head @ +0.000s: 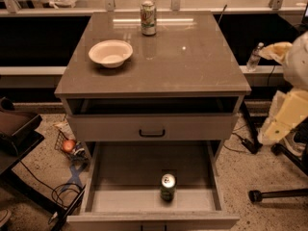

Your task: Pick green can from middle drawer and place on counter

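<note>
Green can (168,187) stands upright near the front of the open drawer (120,201). Beyond, the surface (192,66) bears a bowl (110,53), then a pale can (148,18). Jaws are partly in view, fully open; pale arm (288,114) at right edge.

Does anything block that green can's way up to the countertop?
Nothing visible does. The small dark green soda can stands in the wide grey middle drawer, forward of the drawer front above. A white bowl and pale can occupy the glossy grey-brown counter's left and back. The end effector is partly in view.
</note>
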Available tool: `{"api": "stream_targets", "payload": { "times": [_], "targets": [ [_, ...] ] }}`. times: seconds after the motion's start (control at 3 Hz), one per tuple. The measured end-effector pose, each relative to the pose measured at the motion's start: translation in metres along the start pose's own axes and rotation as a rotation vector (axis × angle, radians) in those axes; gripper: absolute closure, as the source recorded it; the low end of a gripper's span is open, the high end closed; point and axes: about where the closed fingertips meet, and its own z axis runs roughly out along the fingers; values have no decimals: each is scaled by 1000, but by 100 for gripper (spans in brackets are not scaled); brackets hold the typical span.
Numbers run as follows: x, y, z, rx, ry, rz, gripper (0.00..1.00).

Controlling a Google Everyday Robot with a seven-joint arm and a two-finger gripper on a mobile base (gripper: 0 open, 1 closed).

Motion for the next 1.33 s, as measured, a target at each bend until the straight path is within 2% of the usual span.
{"api": "stream_targets", "payload": {
  "times": [0.33, 0.67, 1.0, 1.33],
  "targets": [
    [21, 4, 49, 32, -222, 5, 0],
    [31, 5, 82, 90, -369, -56, 0],
    [31, 5, 82, 88, -368, -51, 0],
    [34, 20, 117, 39, -414, -13, 0]
  ]
}}
